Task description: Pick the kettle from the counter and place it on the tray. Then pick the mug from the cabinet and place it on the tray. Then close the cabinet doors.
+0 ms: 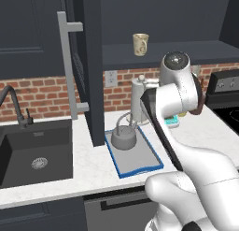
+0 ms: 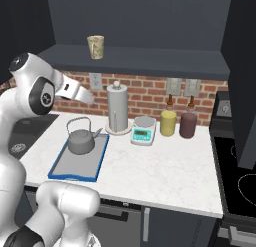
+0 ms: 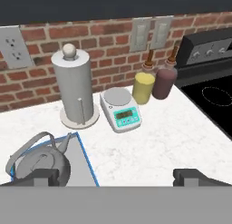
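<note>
— Where is the kettle (image 2: pixel 81 141)?
— Upright at the far end of the tray (image 2: pixel 64 170), on the worktop (image 2: pixel 150 166).
— And the tool (image 3: pixel 117 177)?
— Above the tray's right edge, jaws spread wide, gripping nothing.
— The mug (image 2: pixel 96 47)?
— Above the tray on the cabinet (image 2: pixel 150 58) shelf; the cabinet doors (image 1: pixel 88 61) stand open.

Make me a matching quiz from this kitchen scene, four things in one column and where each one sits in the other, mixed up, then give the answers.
Things:
1. kettle
2. mug
3. kitchen scale
4. yellow bottle

Places:
A. on the shelf of the open cabinet
B. on the counter next to the maroon bottle
C. on the blue-rimmed tray
D. on the counter between the paper towel holder and the bottles

Pairs: 1-C, 2-A, 3-D, 4-B
</note>
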Controlling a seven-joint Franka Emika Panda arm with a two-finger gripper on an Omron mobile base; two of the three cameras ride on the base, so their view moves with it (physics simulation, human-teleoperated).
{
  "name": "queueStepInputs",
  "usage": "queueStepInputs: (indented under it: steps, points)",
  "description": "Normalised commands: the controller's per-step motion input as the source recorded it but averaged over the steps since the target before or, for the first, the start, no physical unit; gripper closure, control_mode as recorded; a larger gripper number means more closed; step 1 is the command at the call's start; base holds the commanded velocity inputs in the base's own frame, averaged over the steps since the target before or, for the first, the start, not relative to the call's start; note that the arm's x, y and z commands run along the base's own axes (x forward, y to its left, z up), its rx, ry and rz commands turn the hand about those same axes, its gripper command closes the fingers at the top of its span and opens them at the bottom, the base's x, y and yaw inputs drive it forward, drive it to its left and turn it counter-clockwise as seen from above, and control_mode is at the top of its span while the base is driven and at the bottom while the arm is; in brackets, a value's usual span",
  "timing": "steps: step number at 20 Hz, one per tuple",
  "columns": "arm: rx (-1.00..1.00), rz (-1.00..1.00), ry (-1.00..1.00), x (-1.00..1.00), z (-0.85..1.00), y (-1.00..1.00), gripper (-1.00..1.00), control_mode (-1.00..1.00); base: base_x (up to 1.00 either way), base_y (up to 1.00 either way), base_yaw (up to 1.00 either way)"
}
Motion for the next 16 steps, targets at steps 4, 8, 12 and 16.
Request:
queueStepInputs:
  steps: [4,8,12,16]
  points:
    - [-0.01,0.23,0.01,0.02,0.62,-0.01,-1.00,-1.00,0.00,0.00,0.00]
    - [0.00,0.15,-0.02,0.28,0.53,0.00,-1.00,-1.00,0.00,0.00,0.00]
    - [0.00,0.09,-0.10,0.45,0.51,0.00,-1.00,-1.00,0.00,0.00,0.00]
    - [0.00,0.10,-0.10,0.48,0.35,0.00,-1.00,-1.00,0.00,0.00,0.00]
